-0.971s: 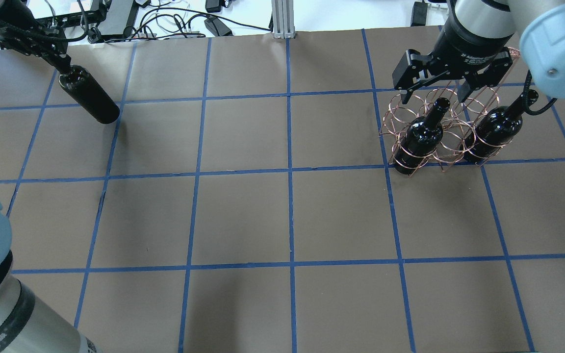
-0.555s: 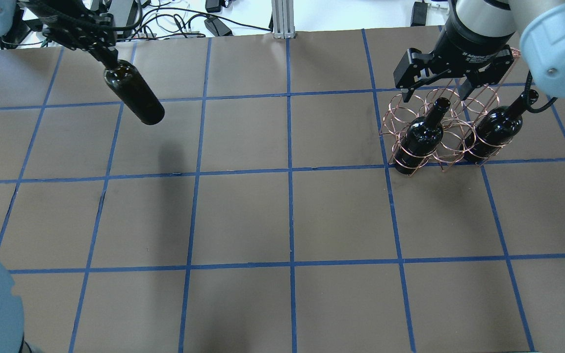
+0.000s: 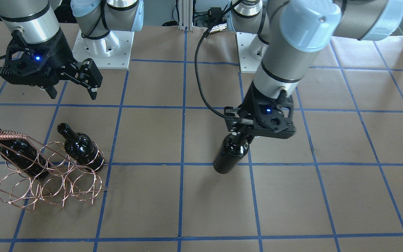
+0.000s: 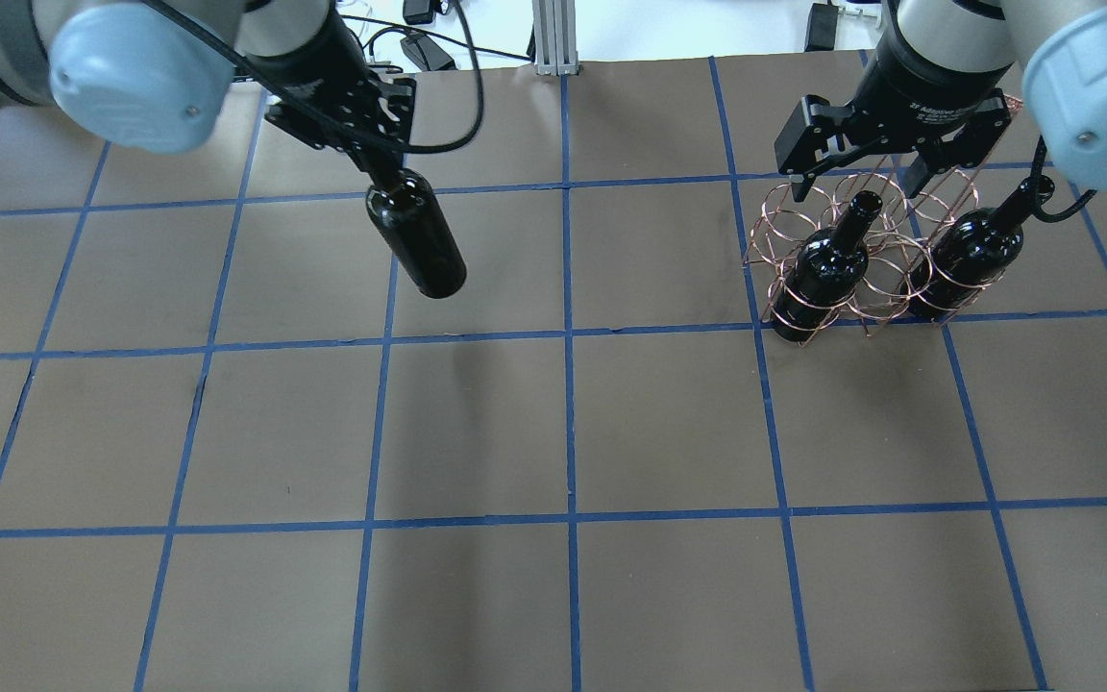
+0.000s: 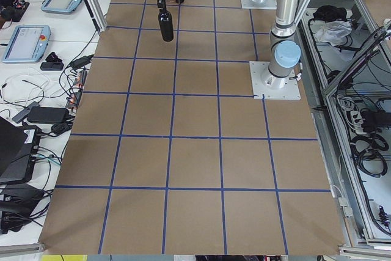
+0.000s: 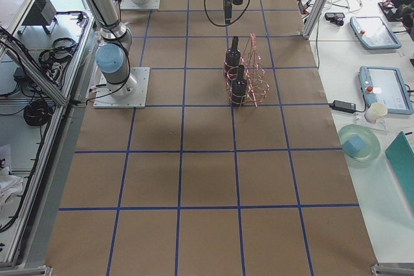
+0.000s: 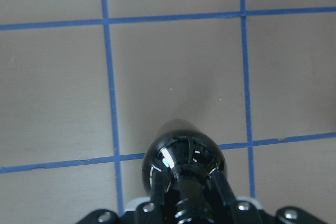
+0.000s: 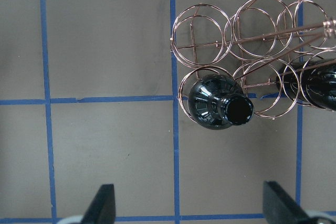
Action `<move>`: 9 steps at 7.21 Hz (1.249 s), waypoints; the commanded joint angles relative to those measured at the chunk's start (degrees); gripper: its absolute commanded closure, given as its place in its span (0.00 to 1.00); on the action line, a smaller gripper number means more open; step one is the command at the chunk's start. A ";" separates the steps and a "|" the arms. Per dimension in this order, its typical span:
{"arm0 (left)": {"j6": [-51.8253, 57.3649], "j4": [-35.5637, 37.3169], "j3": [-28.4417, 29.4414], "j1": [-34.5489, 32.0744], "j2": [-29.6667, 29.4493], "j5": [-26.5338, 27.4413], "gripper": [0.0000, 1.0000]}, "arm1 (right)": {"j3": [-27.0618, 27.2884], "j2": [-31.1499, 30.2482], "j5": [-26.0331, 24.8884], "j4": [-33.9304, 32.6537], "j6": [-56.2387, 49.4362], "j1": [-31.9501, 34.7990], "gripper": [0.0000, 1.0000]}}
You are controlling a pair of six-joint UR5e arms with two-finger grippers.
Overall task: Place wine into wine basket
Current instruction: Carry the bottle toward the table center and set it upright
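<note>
Brown-paper table (image 4: 477, 423) with a blue tape grid, cables and screens off the edges.

Left gripper (image 4: 382, 175) is clamped on the neck of the wine bottle (image 4: 416, 240). The wrist view shows both fingers (image 7: 222, 192) tight against the glass just above the shoulder. The bottle hangs neck up, base down, clear of the table, over the far middle of the grid and well apart from the wine basket (image 3: 49, 183).

The basket sits on the robot's right side with two bottles (image 4: 821, 274) already seated in one row, and the loop between them looks free. Right gripper (image 3: 72, 93) hovers just above the basket with its jaws wide apart, holding nothing.

Step in hand, as I read it: carry, then set down on the table. To do it well:
- Keep the base clear of the table on the way across.
- Go slow. A neck pinch on glossy glass can swing or slip.
- Stay clear of the right arm. It's right over the basket.
- Centre over a bare patch of table and lower straight. The thin wire will shift if clipped.
- Let go only once the base is flat on the table.
</note>
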 commanded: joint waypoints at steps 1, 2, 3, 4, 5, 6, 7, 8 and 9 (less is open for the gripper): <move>-6.40 7.16 -7.18 -9.28 0.85 0.25 1.00 | 0.00 -0.01 -0.02 -0.03 0.00 0.03 0.00; -6.59 7.27 -8.43 -10.53 0.50 0.16 1.00 | 0.00 -0.01 -0.02 -0.03 -0.09 0.03 0.00; -6.15 7.27 -8.62 -10.72 0.59 0.16 1.00 | 0.00 -0.01 -0.02 -0.03 -0.09 0.03 0.00; -5.63 7.27 -8.62 -10.37 1.11 0.42 1.00 | 0.00 -0.01 -0.10 -0.03 -0.09 0.03 0.00; -5.71 7.27 -8.71 -10.19 1.46 1.21 1.00 | 0.00 -0.01 -0.02 -0.12 0.00 0.03 0.00; -5.62 7.18 -9.06 -10.10 1.47 1.65 1.00 | 0.00 -0.01 -0.02 -0.12 -0.09 0.03 0.00; -4.40 7.18 -9.15 -10.02 1.47 3.57 1.00 | 0.00 -0.01 -0.02 -0.12 -0.09 0.03 0.00; -4.74 7.27 -9.23 -9.75 1.21 3.76 1.00 | 0.00 -0.01 -0.10 -0.12 -0.09 0.03 0.00; -4.57 7.27 -9.50 -9.75 0.85 3.85 1.00 | 0.00 -0.01 -0.02 -0.03 -0.09 0.03 0.00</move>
